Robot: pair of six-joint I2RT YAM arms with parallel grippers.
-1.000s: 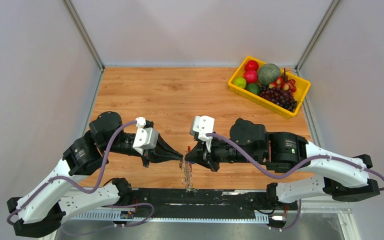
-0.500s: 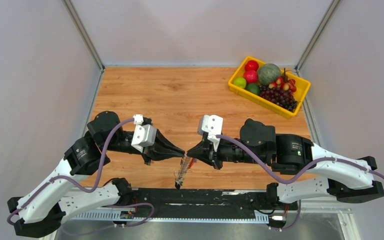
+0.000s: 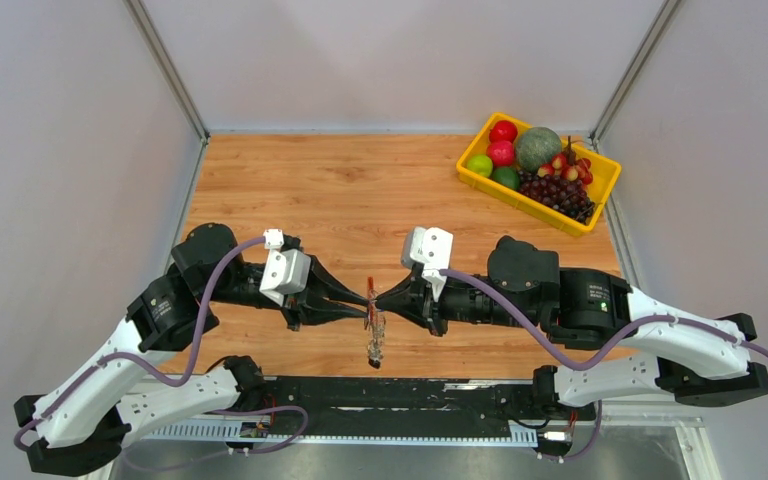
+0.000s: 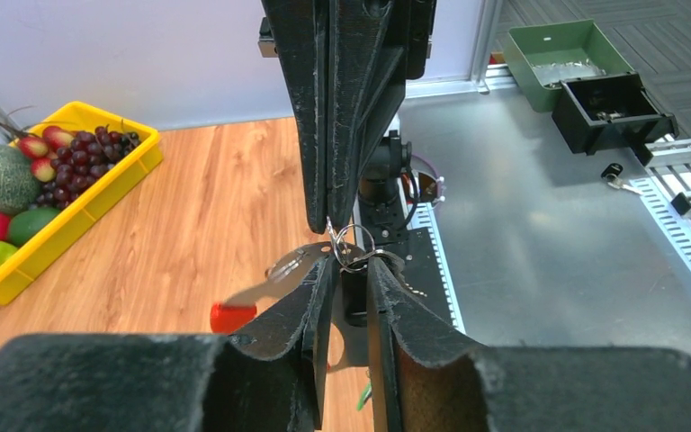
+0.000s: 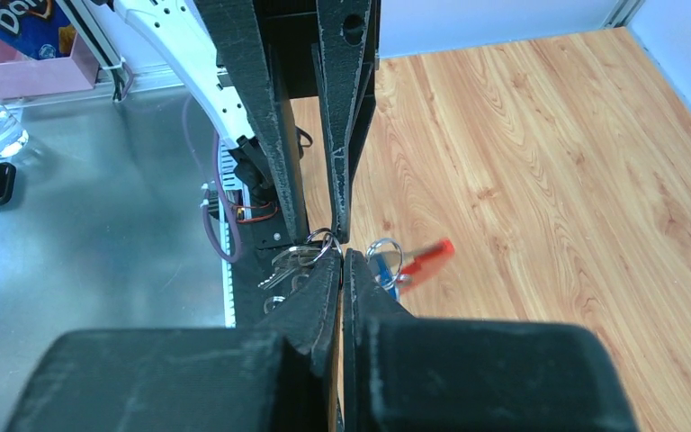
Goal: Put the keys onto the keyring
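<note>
1. Half a second ago the tips of the left gripper (image 3: 364, 299) and the right gripper (image 3: 379, 299) stood slightly apart. Now they meet nose to nose above the near part of the wooden tabletop (image 3: 340, 190), a little farther from the near edge than a second ago.
2. The keys (image 3: 374, 338) then swung aslant toward the left arm. Now they hang straight and shorter under the meeting point.
3. I judge this to be a re-grip in mid-threading. The bunch is steadied between both arms, but the frames do not show whether every key is on.
4. The left gripper's jaws are parted by only a narrow gap, with a small wire loop (image 4: 352, 247) in that gap at the tips, so it seems to pinch the loop.
5. The right gripper's jaws are pressed together with no gap to see. Its tip touches the same loop, but I cannot tell what it grips, if anything.
6. A key with a red head dangles from the meeting point in the air, just beside the silver key blades.
</note>
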